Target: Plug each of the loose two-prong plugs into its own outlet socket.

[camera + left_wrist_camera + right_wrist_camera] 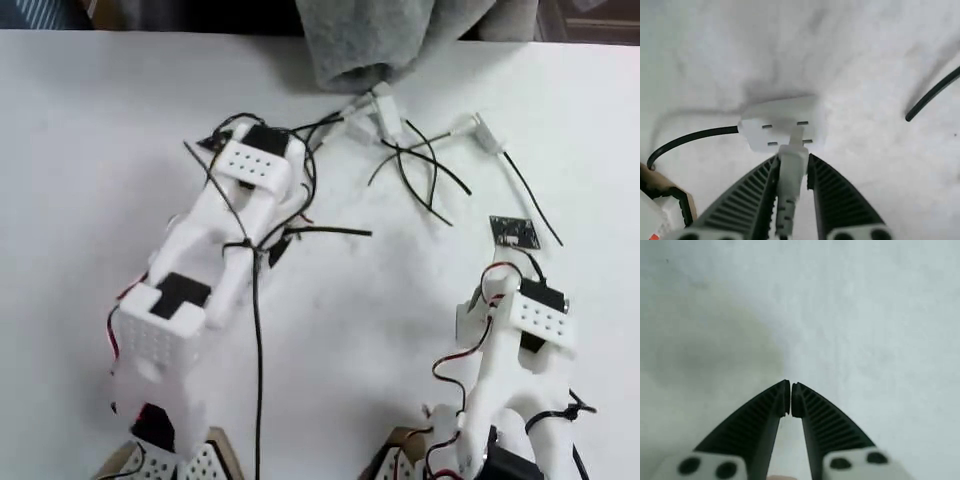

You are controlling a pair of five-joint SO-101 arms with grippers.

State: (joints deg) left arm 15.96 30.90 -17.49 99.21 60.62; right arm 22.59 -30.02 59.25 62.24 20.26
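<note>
My left gripper (792, 161) is shut on a white two-prong plug (789, 175). The plug's front end meets the slotted face of a white outlet block (782, 116) lying on the table; I cannot tell whether the prongs sit in the slots. A black cord (690, 137) leaves the block's side. In the high view the left arm (215, 235) covers that spot. Two more white plugs (368, 118) (487, 133) with black cords lie at the far middle of the table. My right gripper (790, 399) is shut on nothing over bare table, and appears in the high view (514, 232) at the right.
A grey cloth (385, 40) hangs over the table's far edge, just behind the loose plugs. Black cords (425, 175) trail across the middle between the two arms. A black cable (258, 340) runs along the left arm toward the near edge.
</note>
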